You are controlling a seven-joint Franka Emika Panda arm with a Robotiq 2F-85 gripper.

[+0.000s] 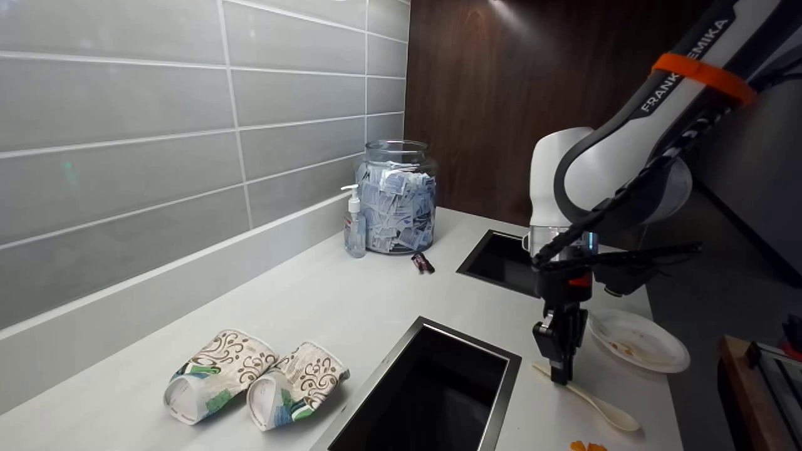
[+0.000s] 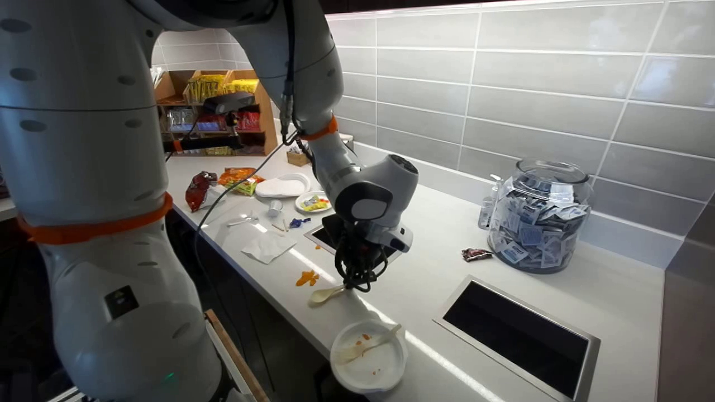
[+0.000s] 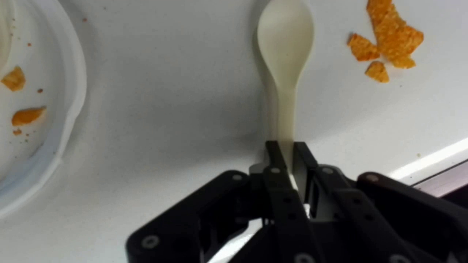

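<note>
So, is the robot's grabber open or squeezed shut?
The gripper is shut on the pale spoon: in the wrist view, its fingertips meet the handle from both sides.

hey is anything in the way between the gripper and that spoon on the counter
Nothing visible is: in the wrist view the gripper straddles the spoon right at its handle. The white dish and the orange chip pieces lie off to either side of the spoon, apart from it.
</note>
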